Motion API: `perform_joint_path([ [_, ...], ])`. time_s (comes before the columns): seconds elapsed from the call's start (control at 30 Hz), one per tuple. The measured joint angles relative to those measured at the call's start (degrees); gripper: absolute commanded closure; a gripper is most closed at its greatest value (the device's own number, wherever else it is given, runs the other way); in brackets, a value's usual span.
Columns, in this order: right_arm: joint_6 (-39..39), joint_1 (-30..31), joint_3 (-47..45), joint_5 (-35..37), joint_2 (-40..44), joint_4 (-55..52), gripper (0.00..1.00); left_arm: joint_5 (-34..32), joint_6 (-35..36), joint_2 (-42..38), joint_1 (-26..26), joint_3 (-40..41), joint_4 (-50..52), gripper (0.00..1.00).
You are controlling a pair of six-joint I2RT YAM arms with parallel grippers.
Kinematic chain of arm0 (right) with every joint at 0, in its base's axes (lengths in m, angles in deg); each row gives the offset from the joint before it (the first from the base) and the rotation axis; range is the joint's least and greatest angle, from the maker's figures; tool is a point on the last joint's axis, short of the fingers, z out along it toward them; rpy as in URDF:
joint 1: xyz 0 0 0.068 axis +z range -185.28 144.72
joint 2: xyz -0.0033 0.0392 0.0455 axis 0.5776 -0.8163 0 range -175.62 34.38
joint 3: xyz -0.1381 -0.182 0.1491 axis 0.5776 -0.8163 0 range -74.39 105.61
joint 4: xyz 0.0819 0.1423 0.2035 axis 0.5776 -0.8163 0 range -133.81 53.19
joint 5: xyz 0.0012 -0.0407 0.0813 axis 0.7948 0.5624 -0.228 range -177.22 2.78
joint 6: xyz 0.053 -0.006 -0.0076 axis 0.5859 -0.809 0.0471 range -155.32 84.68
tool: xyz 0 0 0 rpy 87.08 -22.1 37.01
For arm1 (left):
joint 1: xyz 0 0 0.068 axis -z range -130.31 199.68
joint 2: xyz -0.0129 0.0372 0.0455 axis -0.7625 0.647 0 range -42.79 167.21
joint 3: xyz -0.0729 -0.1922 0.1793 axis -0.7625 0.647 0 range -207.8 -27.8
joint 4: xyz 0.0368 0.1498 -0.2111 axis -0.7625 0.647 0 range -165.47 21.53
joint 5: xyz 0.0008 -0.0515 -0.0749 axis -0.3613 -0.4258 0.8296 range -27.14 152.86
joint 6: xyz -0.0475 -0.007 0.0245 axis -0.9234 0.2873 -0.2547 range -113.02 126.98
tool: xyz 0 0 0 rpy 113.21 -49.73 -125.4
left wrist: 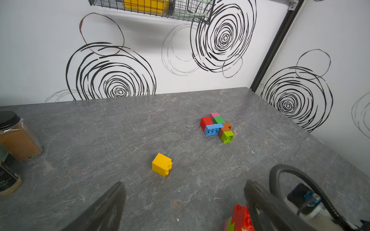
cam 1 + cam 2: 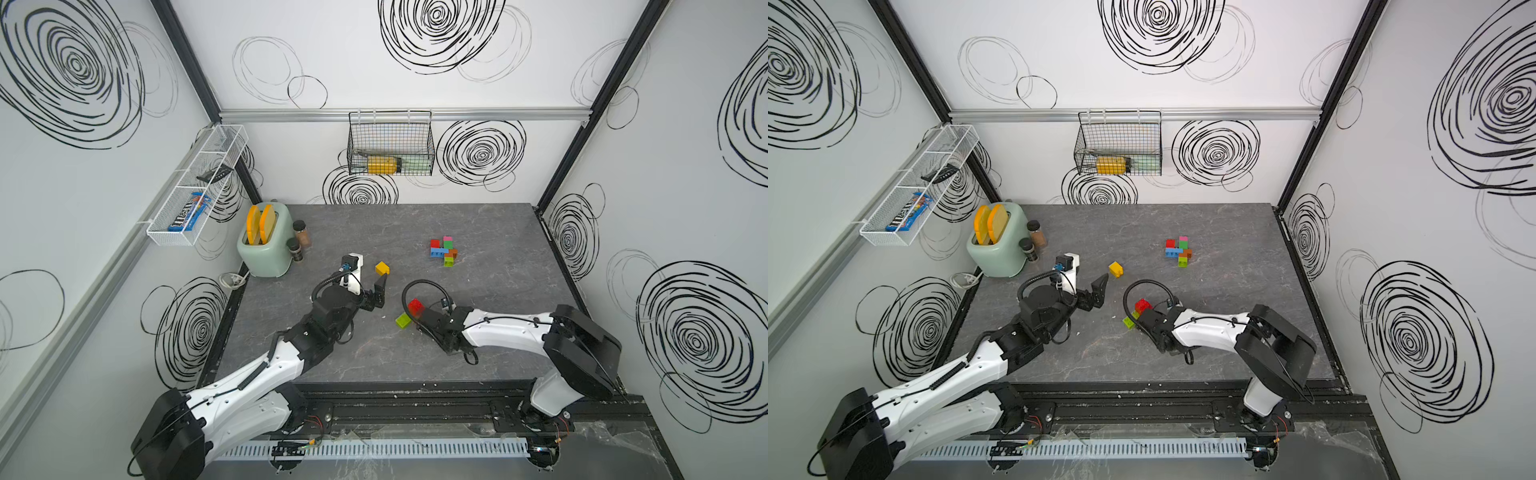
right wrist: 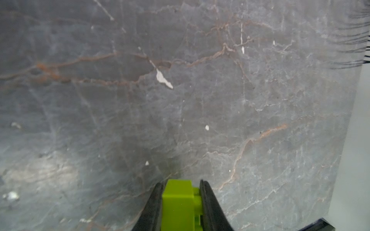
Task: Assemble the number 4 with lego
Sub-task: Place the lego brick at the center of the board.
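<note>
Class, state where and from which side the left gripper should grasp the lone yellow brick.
Likely best: pinch the yellow brick across its two smooth upright faces, coming from above with the open left gripper, since it lies tipped with its studs pointing sideways.

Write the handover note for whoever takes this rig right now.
Left end effector: open, empty, close to the lone yellow brick.
Right end effector: shut on a lime brick, red brick apparently attached.
Done: multicoloured cluster joined further back on the table.
Left: add the held bricks and the yellow brick; the 4 looks unfinished.
</note>
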Motion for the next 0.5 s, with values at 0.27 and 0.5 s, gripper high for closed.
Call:
perform_joint_path([
  [0.27, 3.5, 5.8, 0.7, 4.0, -4.4, -3.2, 0.59, -2.0, 0.0, -1.0, 0.4, 0.4, 1.8, 0.04],
  [0.5, 2.2, 6.8, 1.1, 2.8, -4.0, -3.2, 0.6, -2.8, 0.0, -0.7, 0.5, 0.4, 2.6, 0.04],
])
